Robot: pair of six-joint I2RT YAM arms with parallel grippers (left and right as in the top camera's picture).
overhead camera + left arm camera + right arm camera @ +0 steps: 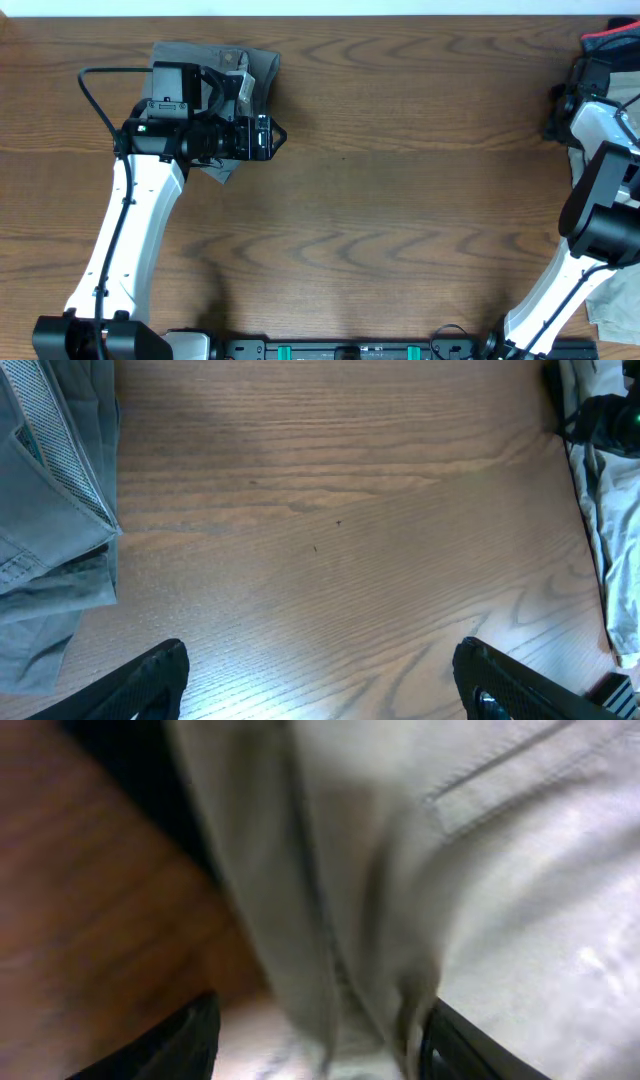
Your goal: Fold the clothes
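The grey shorts (pixel 255 68) lie folded at the table's far left, partly under my left arm; in the left wrist view they (pixel 50 510) fill the left edge. My left gripper (pixel 320 680) hangs open over bare wood just right of them, with nothing between its fingers (pixel 150 680). Pale khaki trousers (pixel 500 870) fill the blurred right wrist view. A hanging fold of them drops between the spread jaws of my right gripper (pixel 320 1055), touching the right finger (pixel 470 1050) and clear of the left one. In the overhead view the right wrist (pixel 585 95) hides its fingertips.
Dark and red cloth (pixel 610 40) sits at the far right corner. Pale fabric (pixel 615 300) lies on the table's right side near the front. The left wrist view shows pale fabric (pixel 610 530) along the table's right side. The brown wooden table (pixel 400 200) lies between the arms.
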